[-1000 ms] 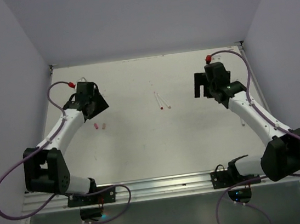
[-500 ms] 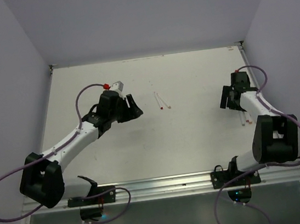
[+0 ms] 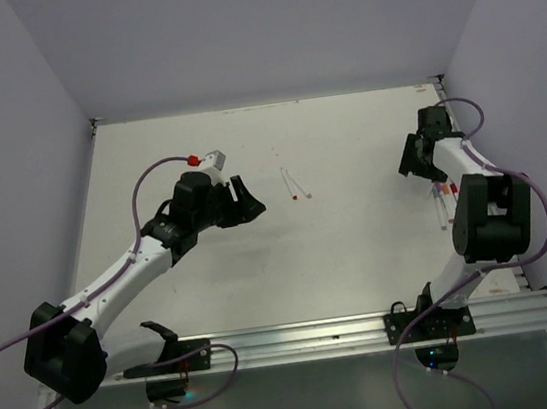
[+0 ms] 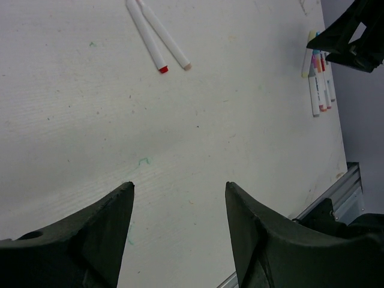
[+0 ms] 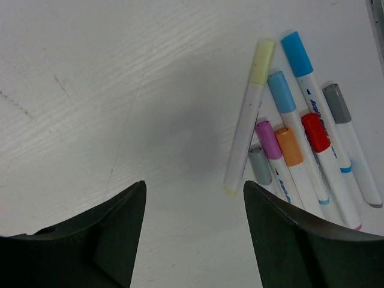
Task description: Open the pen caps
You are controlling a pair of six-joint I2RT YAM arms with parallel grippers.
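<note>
Left gripper (image 3: 248, 200): jaws parted wide, nothing between them, touching nothing. My wrist view shows only bare table (image 3: 361, 253) through the gap. It hangs over the table's left-middle. A pair of pens (image 4: 157, 39) lies side by side ahead of it near the table centre, well apart from my fingers. One shows a red end, the other a pale one; both look uncapped.

Right gripper (image 3: 411, 164): jaws also apart, empty, gripping nothing. It hangs above the table by the right edge. A bunch of pens (image 5: 300, 138) lies just ahead and to the right of the gap, not between the fingers. Their caps (image 5: 296, 53) are on: yellow, two blue, pink, orange, red, two grey. Can't tell from the overhead view whether the fingers touch the table.
</note>
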